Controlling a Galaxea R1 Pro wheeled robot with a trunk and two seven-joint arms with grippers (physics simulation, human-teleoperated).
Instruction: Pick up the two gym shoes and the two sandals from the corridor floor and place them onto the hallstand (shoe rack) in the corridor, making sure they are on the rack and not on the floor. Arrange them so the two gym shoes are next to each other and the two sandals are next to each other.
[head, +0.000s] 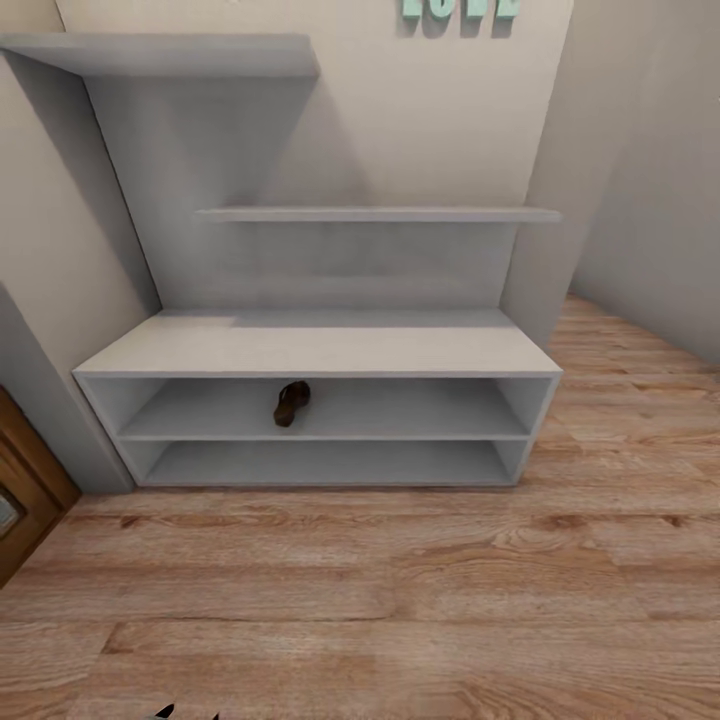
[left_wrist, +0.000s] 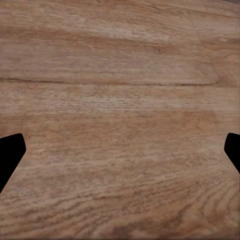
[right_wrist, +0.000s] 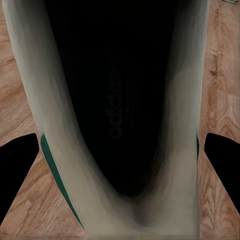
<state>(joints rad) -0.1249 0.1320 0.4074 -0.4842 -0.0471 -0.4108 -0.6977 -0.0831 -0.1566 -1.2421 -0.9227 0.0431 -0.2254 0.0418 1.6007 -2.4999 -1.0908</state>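
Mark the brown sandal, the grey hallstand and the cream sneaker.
Dark brown leather sandal (head: 291, 402): head view, its upper.
Pale grey hallstand (head: 320, 347): head view, bench top.
Cream-white sneaker (right_wrist: 47, 85): right wrist view, collar rim.

The gym shoe (right_wrist: 120, 125) insole reads "adidas"; teal wall letters (head: 462, 8) are cut off.

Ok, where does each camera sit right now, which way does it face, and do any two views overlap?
Head view: on the head, looking forward and down at the hallstand, one sandal on its upper open shelf.
Left wrist view: on the left arm, facing the corridor floor; left end effector fingertips at the edges, spread, empty.
Right wrist view: on the right arm, facing into a gym shoe between the right end effector fingers.
Shared: the wood floor appears in all three.
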